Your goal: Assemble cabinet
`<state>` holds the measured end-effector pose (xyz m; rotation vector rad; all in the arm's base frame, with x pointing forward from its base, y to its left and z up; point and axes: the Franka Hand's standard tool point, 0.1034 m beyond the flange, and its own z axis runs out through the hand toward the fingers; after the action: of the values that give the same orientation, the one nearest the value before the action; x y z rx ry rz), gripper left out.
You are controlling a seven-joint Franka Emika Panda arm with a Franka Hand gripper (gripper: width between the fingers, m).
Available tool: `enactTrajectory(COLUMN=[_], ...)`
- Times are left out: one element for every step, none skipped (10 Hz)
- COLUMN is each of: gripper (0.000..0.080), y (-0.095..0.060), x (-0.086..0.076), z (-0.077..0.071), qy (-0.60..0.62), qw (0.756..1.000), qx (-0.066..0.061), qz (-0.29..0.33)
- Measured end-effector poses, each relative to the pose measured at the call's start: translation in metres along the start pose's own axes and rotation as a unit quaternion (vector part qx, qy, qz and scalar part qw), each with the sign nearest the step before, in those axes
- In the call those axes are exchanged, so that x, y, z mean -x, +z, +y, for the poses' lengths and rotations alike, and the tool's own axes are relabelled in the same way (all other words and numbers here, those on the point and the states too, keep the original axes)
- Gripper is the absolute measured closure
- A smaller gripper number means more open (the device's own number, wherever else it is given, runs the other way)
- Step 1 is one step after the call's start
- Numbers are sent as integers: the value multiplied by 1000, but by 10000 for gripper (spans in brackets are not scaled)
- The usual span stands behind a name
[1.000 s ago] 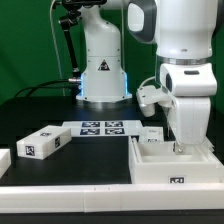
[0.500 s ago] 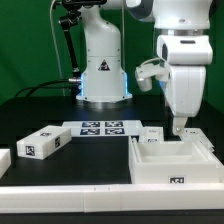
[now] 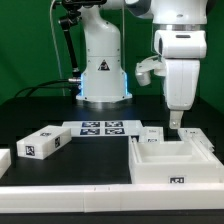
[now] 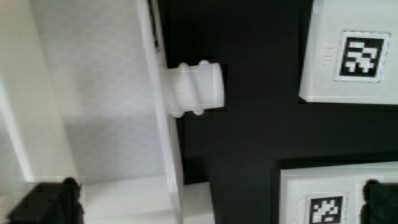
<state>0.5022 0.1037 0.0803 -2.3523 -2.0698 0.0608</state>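
Observation:
The cabinet's open-box shell [image 3: 175, 166] lies on the table at the exterior view's right, open side up. My gripper [image 3: 176, 122] hangs above its far wall, open and empty. In the wrist view the shell's white wall [image 4: 89, 110] carries a round side knob [image 4: 196, 88]. My gripper [image 4: 210, 205] has its dark fingertips [image 4: 45, 202] wide apart, with nothing between them. Two small tagged white parts [image 4: 356, 50] [image 4: 338, 195] lie beside the shell on the black table. They also show behind the shell in the exterior view [image 3: 152, 133].
A tagged drawer block [image 3: 40, 143] lies at the exterior view's left, with another white part [image 3: 4, 158] at the left edge. The marker board [image 3: 100, 128] lies mid-table. The robot base [image 3: 103, 60] stands behind it.
My gripper has risen straight up out of the shell's far side and now hangs above it. The parts on the table have not moved.

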Motion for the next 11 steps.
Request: enactTrajectory(gripper=[3,3,3,3,3,3,3,3,3,3,3], y=[0,2,5,7,6,9,10,10,10,10,13], x=[-5,-12,-19,-29,-42,-48,-47,-47,-47,-47,-49], z=[-7,-18,-27,-35,-40,-45,-45,-44,-44,-45,-51], qy=[-3,-13,-20,-14,-11,-11,-11,-10,-10,-10,-5], qw=[1000,1000,1000,1000,1000,1000,1000,1000,1000,1000,1000], qx=[-1,-2,-2,1,0,-4,-5,-5,-5,-5,-2], qz=[0,3,7,12,15,17,16,16,16,16,20])
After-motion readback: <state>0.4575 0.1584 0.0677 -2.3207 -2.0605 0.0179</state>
